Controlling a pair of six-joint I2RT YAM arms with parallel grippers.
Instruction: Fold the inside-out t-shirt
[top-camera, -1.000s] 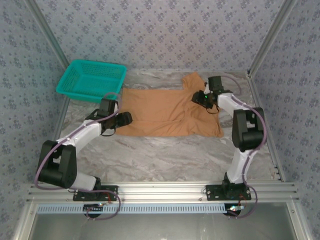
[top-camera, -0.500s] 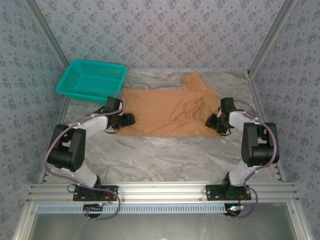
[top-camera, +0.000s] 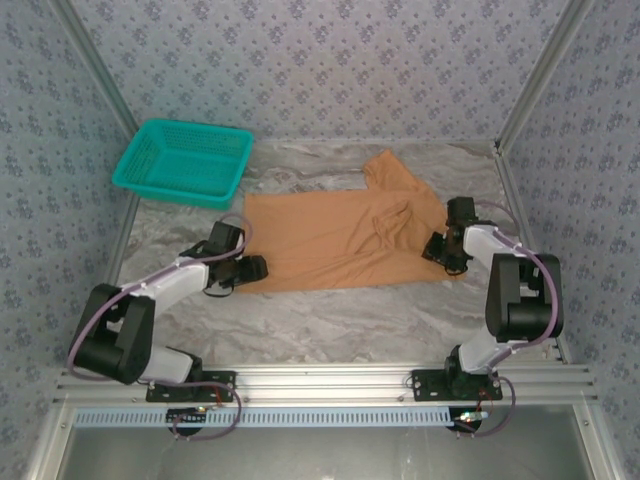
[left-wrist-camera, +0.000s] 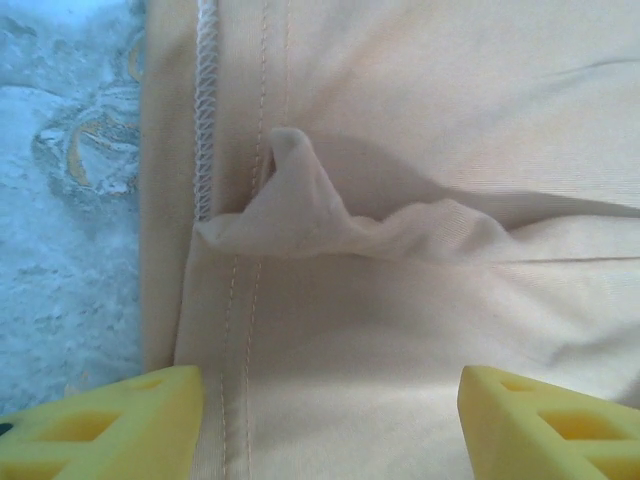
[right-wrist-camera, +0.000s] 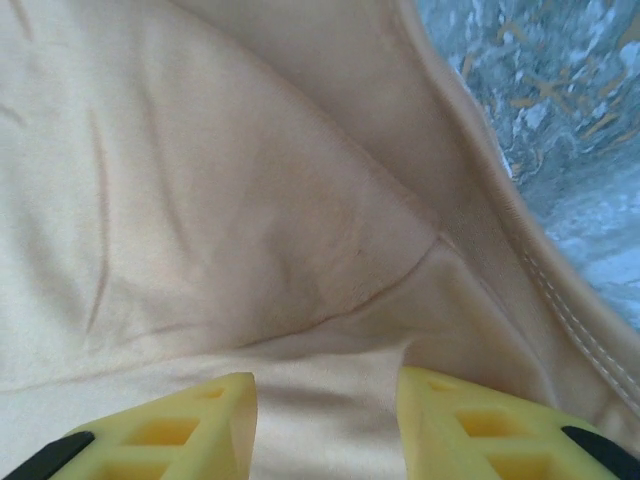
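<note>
The inside-out t-shirt (top-camera: 330, 235) is orange-tan and lies spread flat on the marble table (top-camera: 330, 325), with one sleeve pointing to the far right. My left gripper (top-camera: 262, 270) sits low at the shirt's near-left edge. It is open, its yellow fingers wide apart over the stitched hem (left-wrist-camera: 240, 330) and a small raised wrinkle (left-wrist-camera: 300, 200); left gripper (left-wrist-camera: 330, 385). My right gripper (top-camera: 437, 250) is at the shirt's right side by a seam (right-wrist-camera: 400, 270). Its fingers stand apart with cloth lying between them; right gripper (right-wrist-camera: 325, 390).
A teal mesh basket (top-camera: 170, 195) stands at the far left of the table, apart from the shirt. Bare marble stretches between the shirt's near edge and the arm bases. Metal frame posts and patterned walls close in the sides.
The right gripper has come from the far-right sleeve toward me to the shirt's right side. The left gripper has slid nearer along the left hem. The shirt's right part has shifted slightly.
</note>
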